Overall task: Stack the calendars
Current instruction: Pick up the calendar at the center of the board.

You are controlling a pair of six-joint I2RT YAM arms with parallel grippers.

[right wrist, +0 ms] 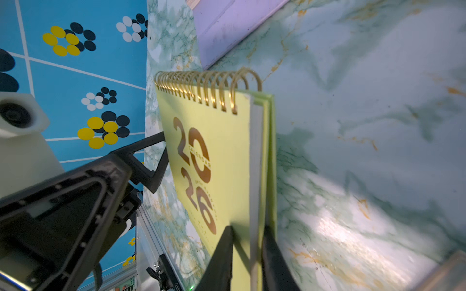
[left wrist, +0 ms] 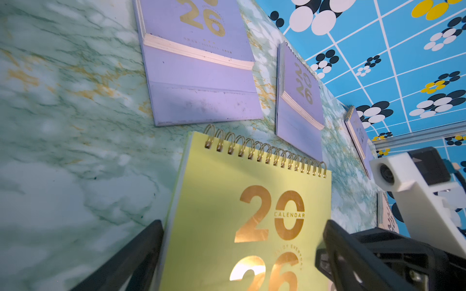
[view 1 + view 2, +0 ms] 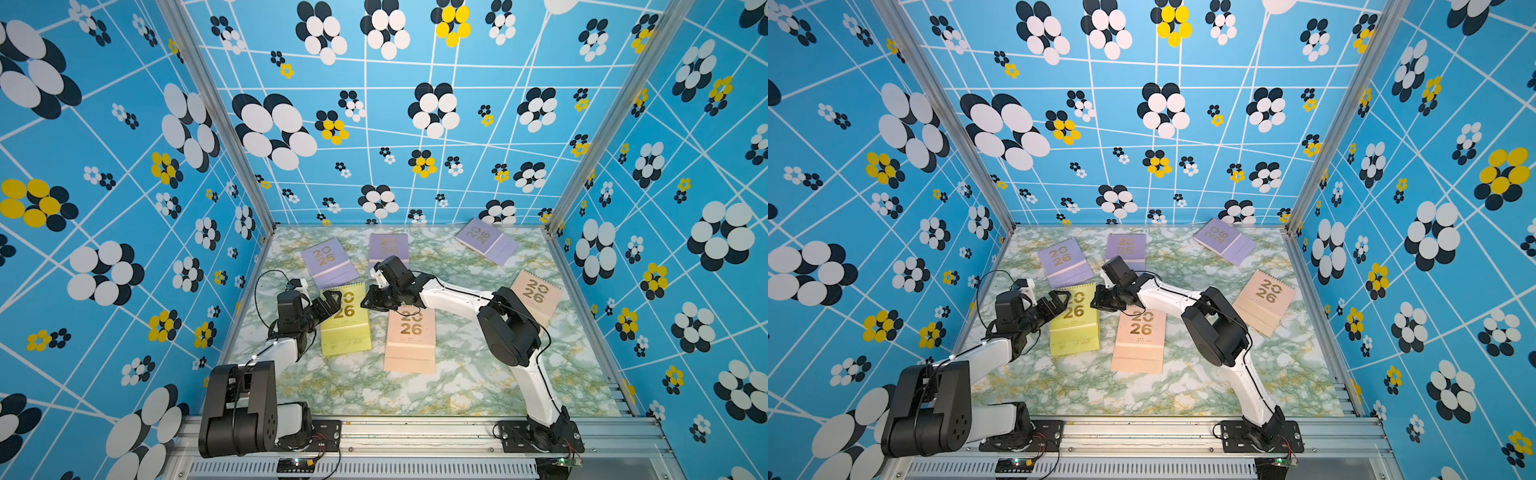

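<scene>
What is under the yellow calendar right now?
Only marble tabletop shows around the yellow calendar; no other calendar pokes out beneath. The right gripper is partly open around its edge, one finger on the underside. The rest underneath is hidden by the calendar itself.

I worked in a small test booth, like a robot lab. Blue walls (image 3: 374, 124) with painted flowers stood on three sides, held by shiny metal posts (image 3: 243, 166). The surface (image 3: 374, 390) looked like green marble. My left arm (image 3: 278, 349) and right arm (image 3: 536, 382) were bolted to a metal rail (image 3: 415, 428), with wires (image 3: 322, 440) and a little board (image 3: 295, 462) nearby.
</scene>
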